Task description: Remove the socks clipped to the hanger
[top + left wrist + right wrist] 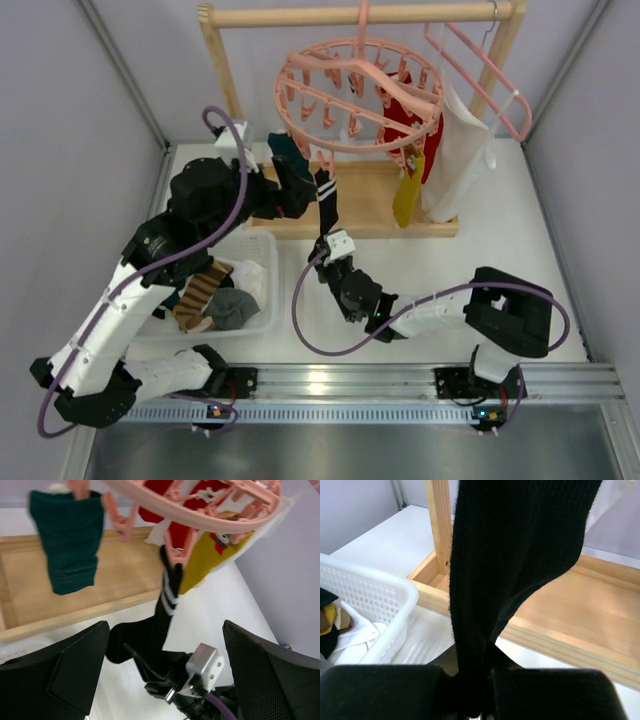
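A dark teal fabric sock (67, 545) is clipped at upper left to the round pink plastic drying hanger (210, 524). A black sock with white stripes (167, 605) is hung from a middle clip (176, 555), its lower end pinched by the right gripper (162, 680). The left gripper (165, 630) is held wide open.

White table (520, 230) in view, flat and bright. At twelve o'clock the wooden rack's tray-like base (365, 205) sits square on it. Over at eight o'clock a white perforated basket (268, 295) rests on the surface, near that base's left corner. Down at six o'clock, a metal rail (350, 380) runs along the near edge.
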Tool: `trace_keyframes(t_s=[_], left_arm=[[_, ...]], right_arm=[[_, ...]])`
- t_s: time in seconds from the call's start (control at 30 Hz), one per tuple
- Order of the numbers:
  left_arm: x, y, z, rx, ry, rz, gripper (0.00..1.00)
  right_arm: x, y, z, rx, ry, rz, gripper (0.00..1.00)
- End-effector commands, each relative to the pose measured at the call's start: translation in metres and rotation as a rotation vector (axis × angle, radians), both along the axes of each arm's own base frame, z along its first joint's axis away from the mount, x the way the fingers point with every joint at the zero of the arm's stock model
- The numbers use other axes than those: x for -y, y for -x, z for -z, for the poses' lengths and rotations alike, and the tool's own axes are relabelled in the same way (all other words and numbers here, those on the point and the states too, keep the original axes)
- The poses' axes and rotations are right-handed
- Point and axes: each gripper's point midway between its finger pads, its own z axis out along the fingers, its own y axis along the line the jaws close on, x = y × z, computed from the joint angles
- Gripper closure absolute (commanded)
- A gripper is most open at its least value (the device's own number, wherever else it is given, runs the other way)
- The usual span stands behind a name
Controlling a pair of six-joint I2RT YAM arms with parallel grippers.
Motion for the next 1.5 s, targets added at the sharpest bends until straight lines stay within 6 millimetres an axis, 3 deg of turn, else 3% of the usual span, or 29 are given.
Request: trace_keyframes(t_s=[0.0,0.17,0.2,0.4,0.47,0.7,1.33,1.47], left_arm=[[0.022,-0.009,-0.028,0.087,-0.031,-0.032,0.02],[0.05,-0.033,-0.032,0.103,-0.095,-0.023,0.05],[0.053,-0.044,-0.025,0.092,-0.119,-0.05,0.06],[0.057,-0.064,-0.024,0.112,-0.17,-0.103,0.16],[0.062,-0.066,-0.023,0.117,-0.17,-0.087,0.23],[0.08,-0.065,-0.019,0.106,-0.145,-0.043,0.32],[0.099,-0.084,-0.016,0.117,-0.179,-0.072,0.39],[0.102,-0.086,-0.017,0.121,-0.174,-0.068,0.58]], right_arm=[[0.004,0.013,-0.018,-0.004,-0.091,0.0,1.0],[0.003,0.024,-0.023,-0.001,-0.091,-0.032,1.0],[0.003,0.026,-0.023,0.001,-0.09,-0.037,1.0],[0.002,0.037,-0.029,0.009,-0.093,-0.081,1.0],[0.001,0.04,-0.029,0.01,-0.089,-0.096,1.0],[-0.005,0.039,-0.025,0.002,-0.067,-0.099,1.0],[-0.012,0.042,-0.026,0.002,-0.044,-0.112,1.0],[-0.015,0.043,-0.024,0.0,-0.04,-0.115,1.0]])
